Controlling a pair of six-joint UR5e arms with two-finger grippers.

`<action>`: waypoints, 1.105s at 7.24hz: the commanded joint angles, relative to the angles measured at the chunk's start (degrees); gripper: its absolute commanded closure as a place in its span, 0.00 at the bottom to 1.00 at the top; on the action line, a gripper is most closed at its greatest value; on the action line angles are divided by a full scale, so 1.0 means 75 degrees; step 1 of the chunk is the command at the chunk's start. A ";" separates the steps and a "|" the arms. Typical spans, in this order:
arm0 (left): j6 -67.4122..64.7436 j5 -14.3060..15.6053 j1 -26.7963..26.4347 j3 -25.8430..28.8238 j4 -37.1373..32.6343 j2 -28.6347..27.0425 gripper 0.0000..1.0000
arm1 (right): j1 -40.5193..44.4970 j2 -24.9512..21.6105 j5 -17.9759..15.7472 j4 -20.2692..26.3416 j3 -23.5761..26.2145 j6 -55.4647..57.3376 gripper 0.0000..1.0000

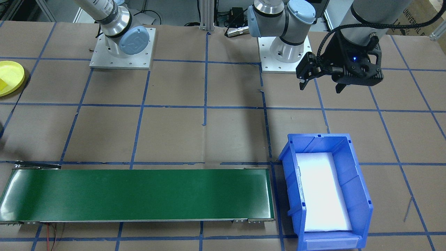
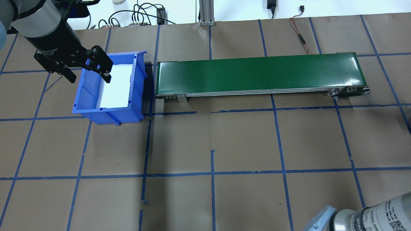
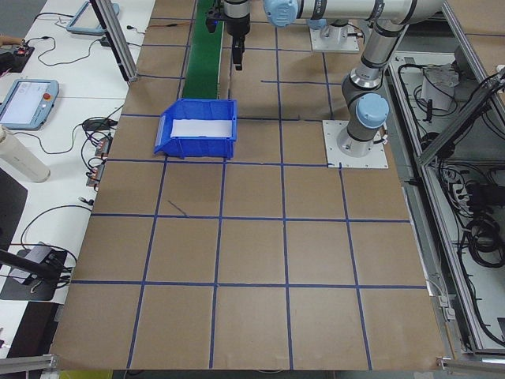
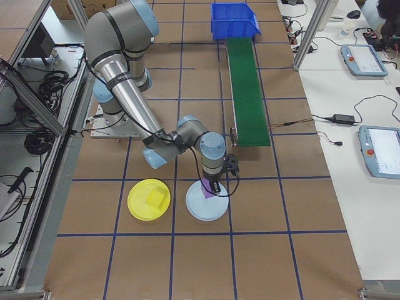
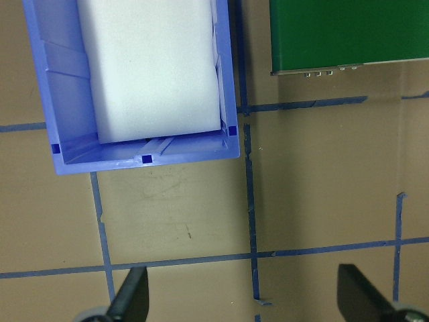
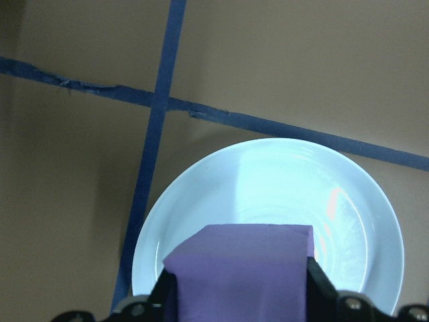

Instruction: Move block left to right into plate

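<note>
A purple block (image 6: 240,268) sits between the fingers of my right gripper (image 6: 241,298), which is shut on it. It hangs over a pale blue plate (image 6: 268,201), also seen as the pale blue plate (image 4: 207,201) under the right gripper (image 4: 214,185). I cannot tell whether the block touches it. The yellow plate (image 4: 140,203) lies just beside it, holding a yellow block (image 4: 154,199); the same yellow plate (image 1: 10,75) shows in the front view. My left gripper (image 2: 90,78) hangs open and empty above the bare table short of the blue bin (image 2: 86,93).
A green conveyor belt (image 2: 257,75) runs between the bin and the plates' side of the table. The blue bin (image 1: 352,181) holds only a white foam pad (image 1: 324,191). Blue tape lines grid the brown table. Both arm bases (image 1: 122,48) stand at the robot's edge.
</note>
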 commanded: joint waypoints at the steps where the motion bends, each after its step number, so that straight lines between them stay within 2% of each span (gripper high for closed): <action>1: -0.0005 0.0010 0.0006 -0.0013 0.0028 0.0000 0.00 | -0.0015 0.0000 -0.0097 -0.0015 -0.0004 -0.0012 0.00; 4: -0.0005 -0.0002 -0.0018 0.0011 0.0040 0.0058 0.00 | 0.0089 -0.0350 -0.0074 0.0288 -0.0028 0.0852 0.00; 6: -0.0005 -0.0002 -0.0018 0.0045 0.0040 0.0058 0.00 | 0.1149 -0.1156 -0.0260 0.2271 -0.0063 0.2814 0.00; 7: -0.0005 -0.0002 -0.0006 0.0034 0.0051 0.0058 0.00 | 0.2003 -0.1705 -0.0680 0.2839 -0.0179 0.3694 0.00; 8: -0.0005 -0.0002 -0.0006 0.0034 0.0063 0.0058 0.00 | 0.2743 -0.1966 -0.0974 0.3134 -0.0493 0.4097 0.00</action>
